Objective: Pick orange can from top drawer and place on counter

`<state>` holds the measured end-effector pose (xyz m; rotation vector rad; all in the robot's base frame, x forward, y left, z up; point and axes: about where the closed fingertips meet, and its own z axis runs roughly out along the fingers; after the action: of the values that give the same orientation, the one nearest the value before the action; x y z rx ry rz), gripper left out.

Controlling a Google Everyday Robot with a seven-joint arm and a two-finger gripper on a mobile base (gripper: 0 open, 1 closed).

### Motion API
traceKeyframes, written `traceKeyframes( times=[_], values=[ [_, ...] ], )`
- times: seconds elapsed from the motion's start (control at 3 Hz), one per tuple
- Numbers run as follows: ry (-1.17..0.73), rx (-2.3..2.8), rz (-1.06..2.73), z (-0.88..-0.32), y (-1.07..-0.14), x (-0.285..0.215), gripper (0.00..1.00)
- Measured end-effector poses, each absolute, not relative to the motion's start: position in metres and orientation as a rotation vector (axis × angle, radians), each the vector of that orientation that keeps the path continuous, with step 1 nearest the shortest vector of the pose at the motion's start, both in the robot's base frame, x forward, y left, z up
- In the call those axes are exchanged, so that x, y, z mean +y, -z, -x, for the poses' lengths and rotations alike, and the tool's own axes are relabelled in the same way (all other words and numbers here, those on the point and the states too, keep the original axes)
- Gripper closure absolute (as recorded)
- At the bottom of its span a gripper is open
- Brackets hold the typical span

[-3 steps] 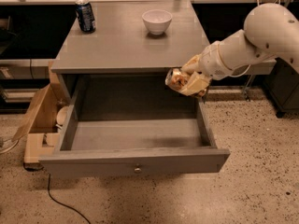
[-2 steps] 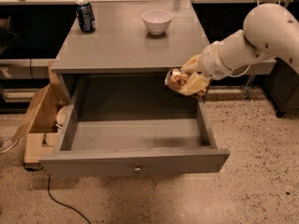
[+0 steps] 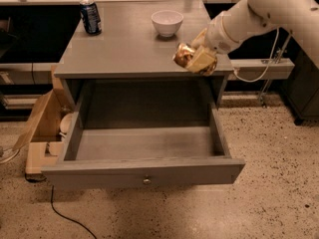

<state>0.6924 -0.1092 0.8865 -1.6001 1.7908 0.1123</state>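
The orange can (image 3: 183, 55) is held tilted in my gripper (image 3: 197, 59), above the front right part of the counter (image 3: 129, 44). The gripper's pale fingers (image 3: 202, 61) are shut on the can. My white arm (image 3: 259, 11) reaches in from the upper right. The top drawer (image 3: 144, 171) is pulled fully open below the counter, its inside bare, with a small round knob (image 3: 146, 180) on its front.
A dark blue can (image 3: 90, 17) stands at the counter's back left. A white bowl (image 3: 167, 23) sits at the back middle. An open cardboard box (image 3: 42, 128) stands on the speckled floor left of the cabinet. A black cable (image 3: 60, 213) lies on the floor.
My gripper has lifted the orange can from beside the drawer's right edge up to the level of the counter's front right part.
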Motion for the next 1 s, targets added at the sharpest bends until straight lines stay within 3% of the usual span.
traceKeyframes(
  times=[1.0],
  values=[
    [-0.014, 2.141, 1.255, -0.779, -0.900, -0.132, 1.00]
  ],
)
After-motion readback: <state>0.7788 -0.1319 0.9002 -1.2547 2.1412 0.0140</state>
